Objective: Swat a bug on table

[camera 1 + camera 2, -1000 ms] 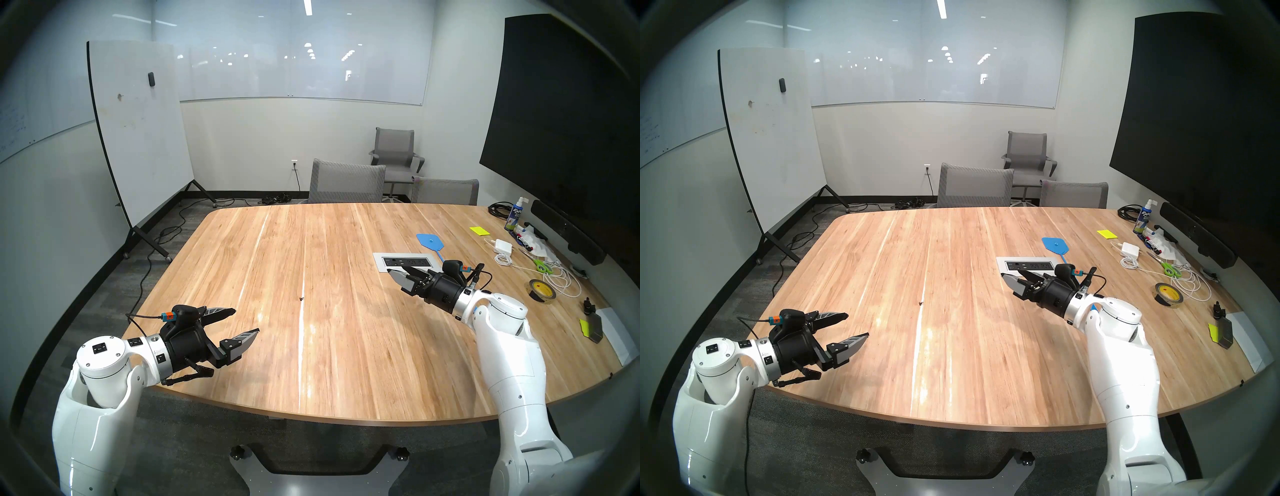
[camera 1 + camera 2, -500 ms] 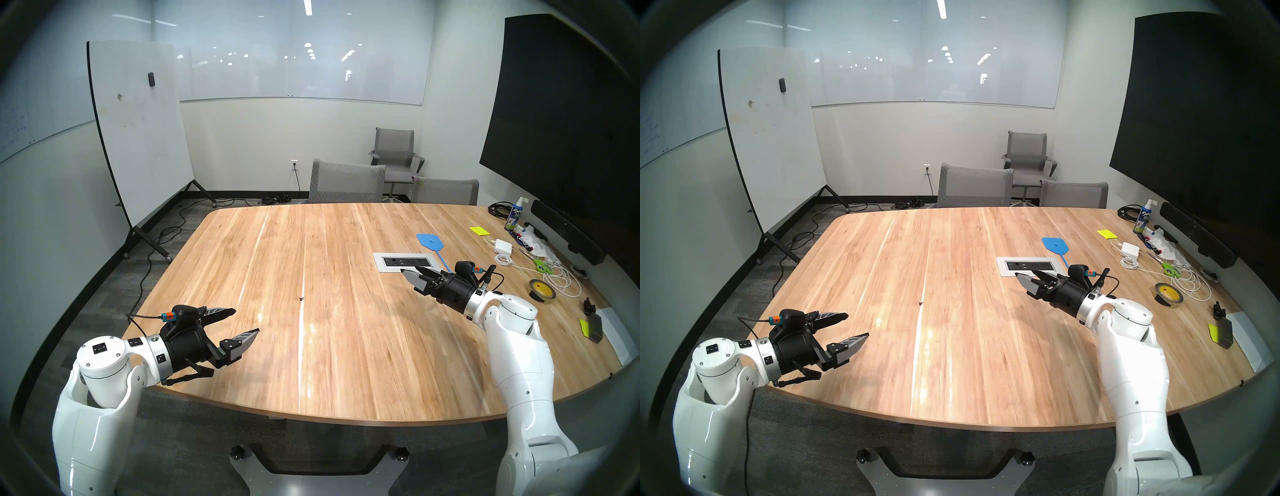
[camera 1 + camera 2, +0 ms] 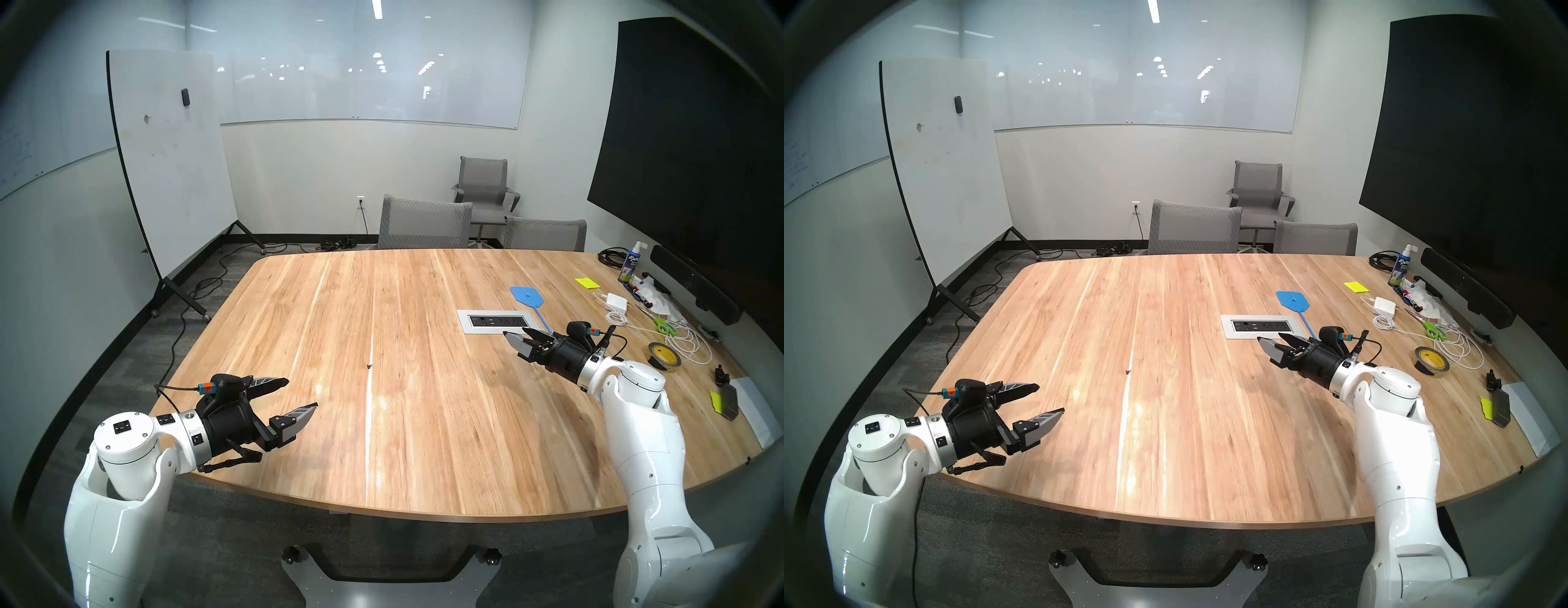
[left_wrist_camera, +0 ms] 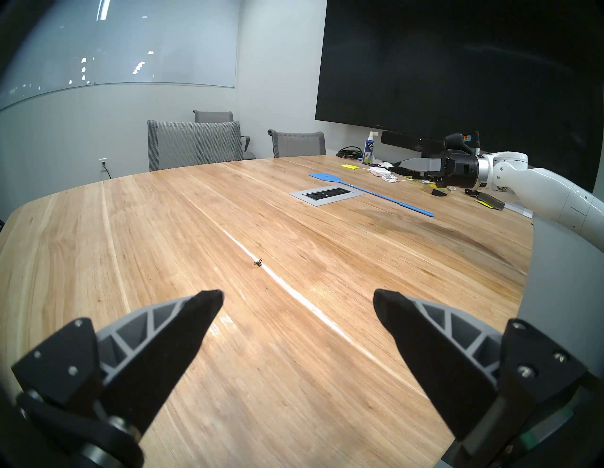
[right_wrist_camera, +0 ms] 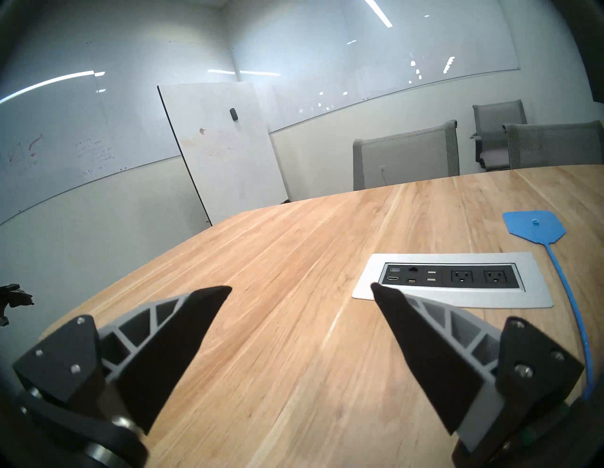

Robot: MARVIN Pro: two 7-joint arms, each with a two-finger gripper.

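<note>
Lower left of the head view, the left gripper [image 3: 302, 392], black with grey ribbed wedge fingers, hangs over the near corner of the big light wood-plank table [image 3: 424, 446], claw spread wide and holding nothing, apparently parked out of the way. A little right and up, near the centre of the frame, sits the bug [image 3: 369, 365], a tiny dark speck with thin legs, alone on the smooth glossy planks beside a pale streak in the grain; the left wrist view shows it just ahead of those fingertips [image 4: 209, 300]. Further right, the grey rectangular power-outlet panel [image 3: 496, 321] lies flush in the wood. Just above it rests the blue plastic fly swatter [image 3: 528, 298], flat head away, thin flexible handle trailing towards the right gripper [image 3: 521, 336]. That claw is spread too, empty, hovering beside the handle's end, likely lining up to take the tool. Far right, clutter: a roll of tape [image 3: 665, 356], green-handled scissors [image 3: 662, 326], and white cable [image 3: 687, 342].
</note>
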